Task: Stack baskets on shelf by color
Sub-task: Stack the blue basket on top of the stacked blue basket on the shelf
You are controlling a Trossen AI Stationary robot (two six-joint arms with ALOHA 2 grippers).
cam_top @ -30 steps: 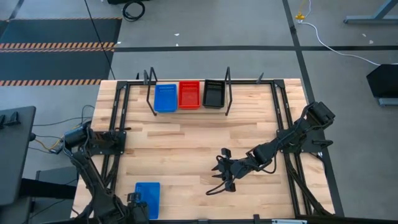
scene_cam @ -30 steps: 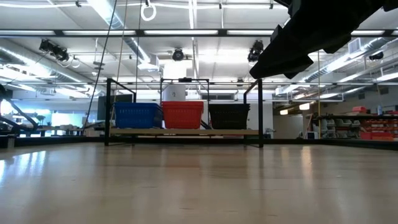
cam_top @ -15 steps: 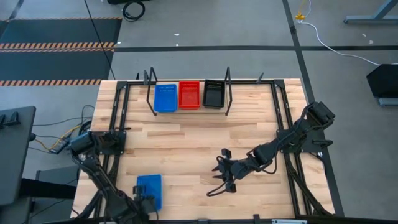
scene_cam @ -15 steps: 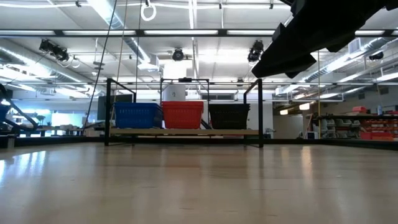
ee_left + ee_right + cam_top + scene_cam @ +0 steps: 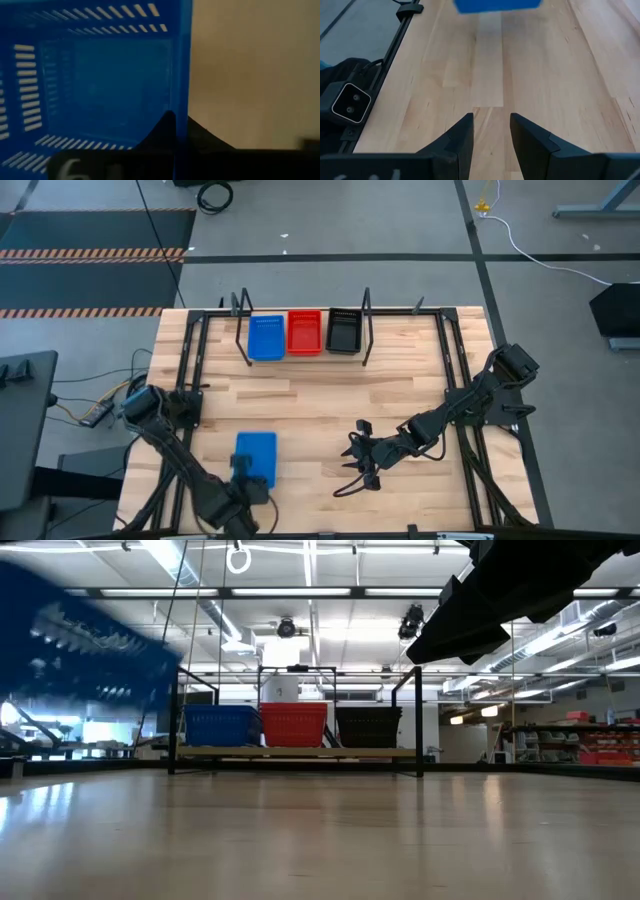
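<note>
Left wrist view — slotted blue plastic basket (image 5: 100, 75), smooth wooden tabletop (image 5: 250, 70)

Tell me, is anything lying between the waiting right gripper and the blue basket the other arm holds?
No. In the high view only bare tabletop separates the right gripper from the blue basket.

- Loose blue basket (image 5: 256, 456): perforated sides, near-left over the table (blurred in the low view).
- Shelf (image 5: 300, 355), far: blue basket (image 5: 265, 337), red basket (image 5: 305, 332), black basket (image 5: 343, 329), left to right.
</note>
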